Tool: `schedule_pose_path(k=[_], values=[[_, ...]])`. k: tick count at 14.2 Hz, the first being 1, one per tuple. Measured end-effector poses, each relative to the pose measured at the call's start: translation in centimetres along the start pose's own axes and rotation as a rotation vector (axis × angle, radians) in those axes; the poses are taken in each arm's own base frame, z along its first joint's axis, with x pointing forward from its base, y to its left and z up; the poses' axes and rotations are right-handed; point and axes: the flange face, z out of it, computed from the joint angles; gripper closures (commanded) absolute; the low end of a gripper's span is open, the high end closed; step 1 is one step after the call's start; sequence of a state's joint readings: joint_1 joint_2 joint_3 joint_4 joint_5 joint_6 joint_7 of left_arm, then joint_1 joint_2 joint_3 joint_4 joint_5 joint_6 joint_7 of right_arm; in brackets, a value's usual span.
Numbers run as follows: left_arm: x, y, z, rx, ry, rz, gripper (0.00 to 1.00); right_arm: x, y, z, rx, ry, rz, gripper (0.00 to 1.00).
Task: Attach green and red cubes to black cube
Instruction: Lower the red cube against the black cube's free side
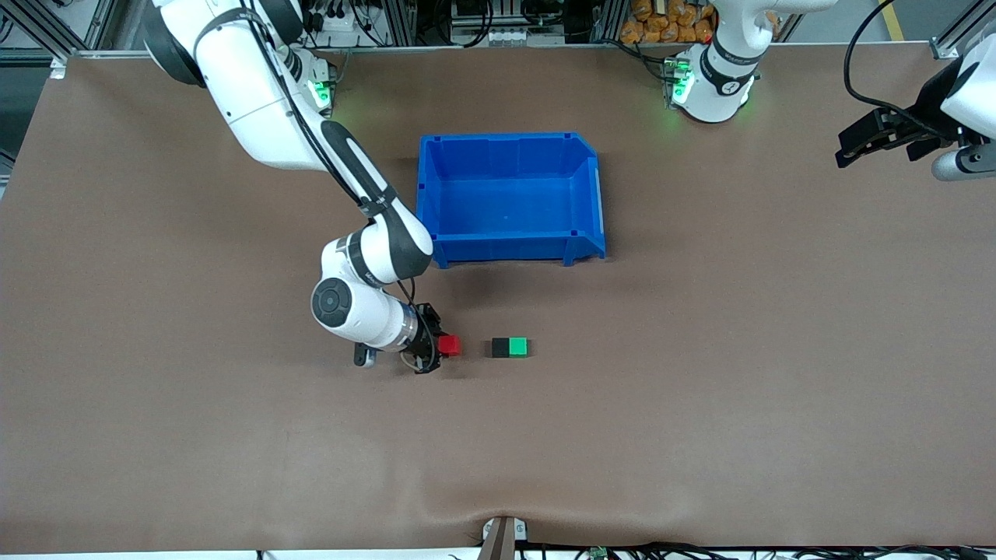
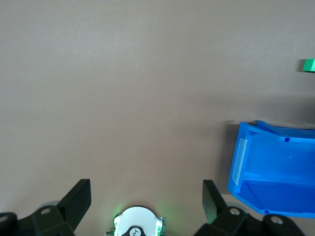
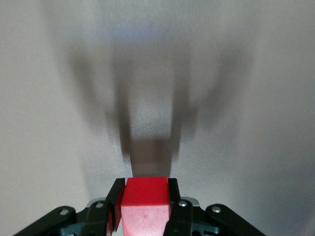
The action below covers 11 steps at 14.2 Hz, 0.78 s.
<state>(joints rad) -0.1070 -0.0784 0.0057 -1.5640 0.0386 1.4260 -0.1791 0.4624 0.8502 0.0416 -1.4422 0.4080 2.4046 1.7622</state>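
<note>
The black cube [image 1: 500, 347] and green cube [image 1: 518, 347] sit touching, well in from the bench's [image 1: 700, 389] camera-side edge. Beside them the right gripper [image 1: 437, 348] clenches the red cube [image 1: 449, 345]. The blue bin [image 1: 510, 198] lies farther. The left gripper [image 1: 864, 144] waits released at the left arm's end.

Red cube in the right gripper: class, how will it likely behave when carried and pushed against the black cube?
The red cube looks rigid, undented in the right gripper. Its flat faces probably slide, not roll. Being tiny, it's likely light.
</note>
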Motion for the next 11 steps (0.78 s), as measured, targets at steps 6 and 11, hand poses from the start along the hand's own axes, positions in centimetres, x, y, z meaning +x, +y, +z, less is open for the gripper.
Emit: schedule_pose_path(k=[6,11], values=[[0.1,0.0,0.2,0.001,-0.004,0.000,0.00,-1.0,0.0,1.0,0.025,-0.007,0.039,1.00],[0.0,0.2,0.2,0.001,-0.004,0.004,0.00,-2.2,0.1,1.5,0.029,-0.014,0.060,1.00]])
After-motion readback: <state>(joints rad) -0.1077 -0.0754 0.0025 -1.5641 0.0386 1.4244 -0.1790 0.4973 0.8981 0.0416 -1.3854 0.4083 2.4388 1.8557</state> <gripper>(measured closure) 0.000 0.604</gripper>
